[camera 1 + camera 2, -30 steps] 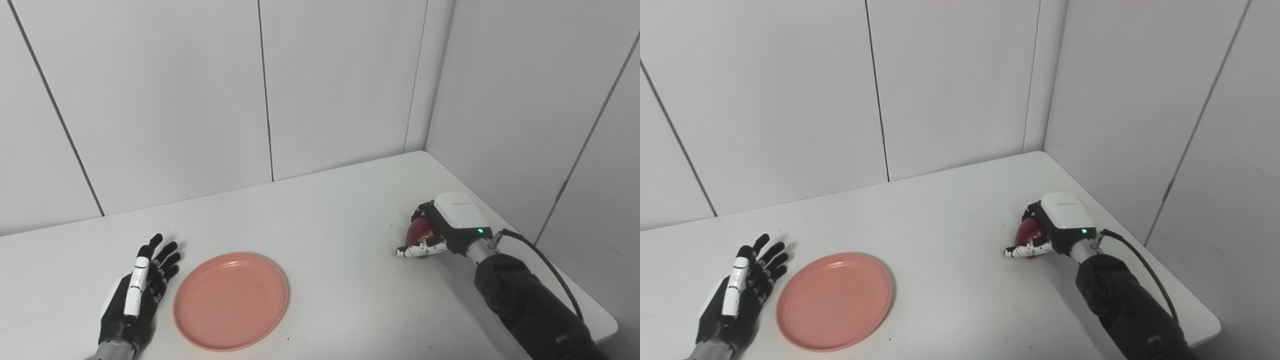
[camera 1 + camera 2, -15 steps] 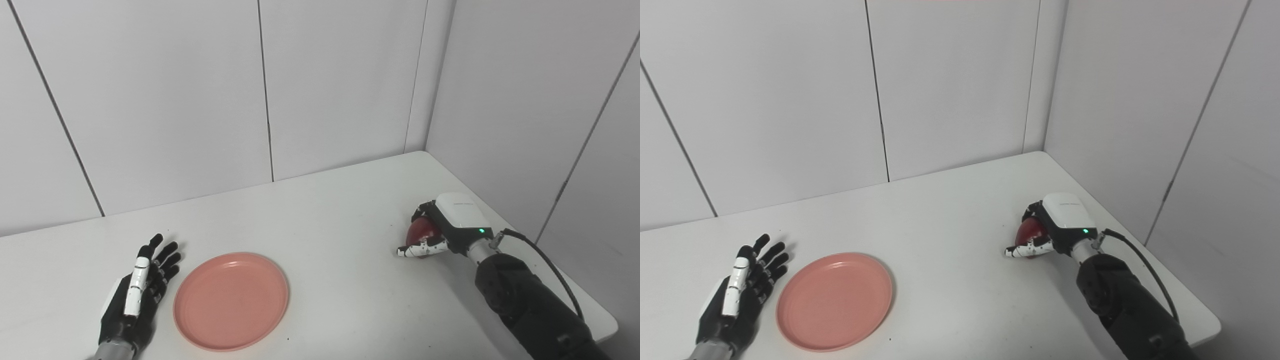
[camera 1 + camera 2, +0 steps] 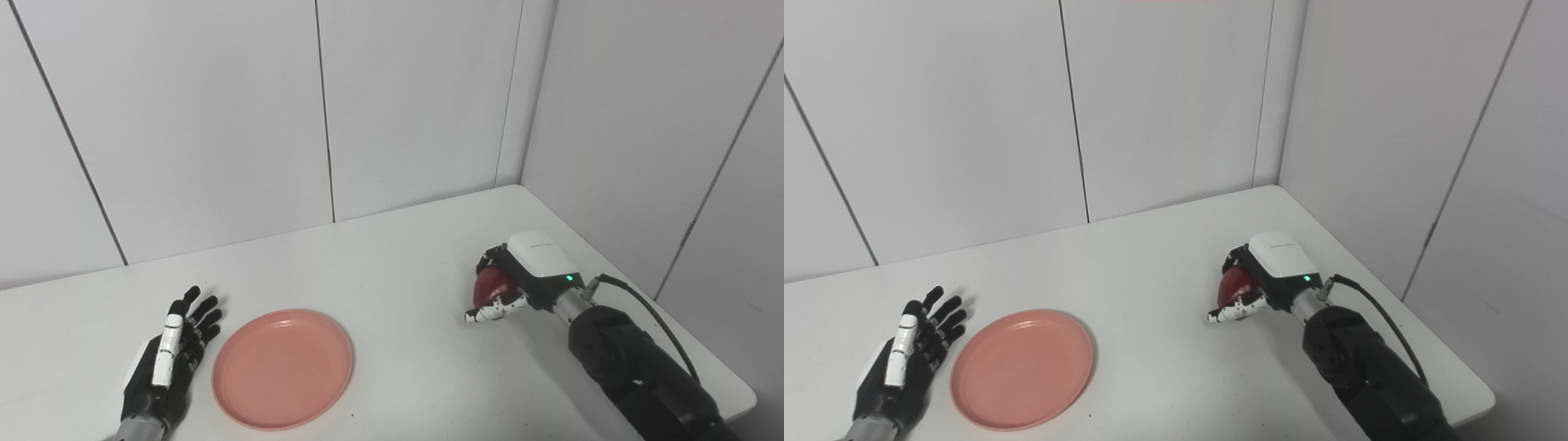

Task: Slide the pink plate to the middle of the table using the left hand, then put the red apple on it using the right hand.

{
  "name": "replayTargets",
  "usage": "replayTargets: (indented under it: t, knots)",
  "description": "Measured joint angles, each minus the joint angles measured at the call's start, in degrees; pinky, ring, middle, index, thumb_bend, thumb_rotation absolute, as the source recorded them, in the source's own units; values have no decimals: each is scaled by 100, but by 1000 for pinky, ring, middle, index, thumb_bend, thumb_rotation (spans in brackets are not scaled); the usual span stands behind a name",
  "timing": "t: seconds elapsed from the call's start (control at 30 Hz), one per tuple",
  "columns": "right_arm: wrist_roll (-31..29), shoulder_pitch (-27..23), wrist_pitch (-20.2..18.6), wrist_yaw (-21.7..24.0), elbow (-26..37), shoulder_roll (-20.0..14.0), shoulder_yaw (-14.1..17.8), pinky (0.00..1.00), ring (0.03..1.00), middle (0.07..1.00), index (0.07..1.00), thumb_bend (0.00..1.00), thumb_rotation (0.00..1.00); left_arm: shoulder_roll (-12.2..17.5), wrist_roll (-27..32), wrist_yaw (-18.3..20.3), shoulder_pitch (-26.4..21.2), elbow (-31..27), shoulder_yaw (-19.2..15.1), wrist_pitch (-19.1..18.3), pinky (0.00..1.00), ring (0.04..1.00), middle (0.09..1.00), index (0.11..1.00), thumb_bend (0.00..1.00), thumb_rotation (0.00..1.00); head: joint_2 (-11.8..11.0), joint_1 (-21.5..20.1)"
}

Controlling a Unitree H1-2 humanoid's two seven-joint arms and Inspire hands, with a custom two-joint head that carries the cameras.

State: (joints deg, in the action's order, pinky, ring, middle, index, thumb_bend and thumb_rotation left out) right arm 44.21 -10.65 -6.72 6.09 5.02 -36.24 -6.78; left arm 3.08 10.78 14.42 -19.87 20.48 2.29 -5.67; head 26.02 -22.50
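Note:
The pink plate [image 3: 283,367] lies flat on the white table [image 3: 392,257], left of centre near the front edge. My left hand [image 3: 168,355] rests open on the table just left of the plate, fingers spread, not touching it. At the right side my right hand [image 3: 520,278] is shut on the red apple [image 3: 493,285], fingers curled over it and the thumb below. The apple is partly hidden by the hand; whether it is lifted off the table I cannot tell.
White panel walls close in the table at the back and on the right, meeting at the far right corner [image 3: 519,184]. A black cable [image 3: 643,306] loops from my right wrist. The table's right edge runs close beside my right forearm.
My right hand has moved left, toward the table's middle, carrying the apple with it. The left hand and the plate have stayed still.

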Motion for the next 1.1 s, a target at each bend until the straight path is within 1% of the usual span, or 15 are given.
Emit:
replayTargets:
  t: [0.13, 0.17, 0.23, 0.3, 0.33, 0.37, 0.47, 0.53, 0.57, 0.6, 0.73, 0.8, 0.87, 0.93, 1.1]
  knots:
    - [204, -412, 1, 288, 336, 194, -231, 231, 303, 388, 485, 499, 157, -7, -3, -4, -10, 6, 12, 3, 935, 921, 923, 954, 585, 933, 26, 123]
    - [209, -515, 9, 330, 398, 255, -274, 225, 297, 380, 484, 500, 156, -13, -4, -6, -13, 7, 18, 4, 933, 920, 922, 953, 590, 931, 52, 297]
    - [233, -706, 61, 376, 429, 343, -379, 221, 291, 374, 483, 499, 157, -37, -17, -26, -19, 9, 32, 4, 925, 913, 917, 945, 596, 924, 53, 326]
    - [255, -798, 117, 407, 436, 387, -447, 219, 288, 370, 482, 499, 158, -64, -27, -57, -23, 10, 43, 5, 917, 906, 915, 941, 605, 915, 79, 509]
    - [281, -830, 136, 427, 440, 409, -487, 218, 287, 368, 481, 499, 158, -84, -34, -83, -22, 11, 49, 17, 913, 904, 914, 939, 609, 910, 96, 710]
    - [305, -848, 147, 437, 447, 436, -528, 217, 286, 366, 481, 499, 160, -111, -43, -109, -22, 17, 51, 22, 908, 897, 911, 935, 618, 903, 97, 712]
    - [330, -879, 160, 503, 457, 519, -622, 219, 287, 366, 481, 500, 160, -241, -146, -209, -22, 22, 98, 43, 900, 889, 905, 927, 629, 895, 167, 1361]
    - [322, -911, 186, 540, 456, 568, -664, 215, 284, 363, 481, 501, 157, -362, -178, -239, -20, 24, 149, 59, 900, 886, 902, 922, 631, 887, 184, 1442]
    - [309, -949, 206, 553, 454, 599, -695, 218, 287, 366, 481, 501, 156, -413, -223, -265, -19, 30, 172, 76, 901, 886, 901, 921, 634, 884, 211, 1659]
    - [290, -989, 247, 567, 450, 643, -734, 220, 291, 370, 482, 501, 155, -473, -252, -296, -19, 40, 205, 92, 901, 885, 899, 920, 641, 879, 211, 1661]
    - [206, -1127, 406, 618, 427, 825, -874, 236, 310, 394, 486, 502, 153, -679, -363, -379, -19, 76, 292, 159, 902, 880, 893, 920, 678, 879, 298, 2205]
    - [206, -1179, 453, 634, 356, 927, -961, 249, 325, 409, 487, 501, 153, -760, -388, -450, -15, 74, 313, 165, 900, 883, 897, 926, 681, 887, 299, 2206]
    - [206, -1200, 585, 633, 268, 1005, -1054, 251, 329, 413, 487, 501, 154, -810, -396, -479, -7, 57, 322, 165, 894, 883, 898, 927, 689, 887, 351, 2425]
    - [201, -1208, 751, 634, 154, 1081, -1143, 246, 325, 408, 487, 501, 154, -837, -409, -484, -3, 44, 353, 165, 891, 882, 898, 926, 692, 886, 351, 2426]
    - [216, -1227, 965, 598, -21, 1166, -1204, 219, 299, 388, 486, 502, 155, -879, -512, -528, 9, 26, 383, 164, 874, 880, 893, 925, 700, 899, 404, 2514]
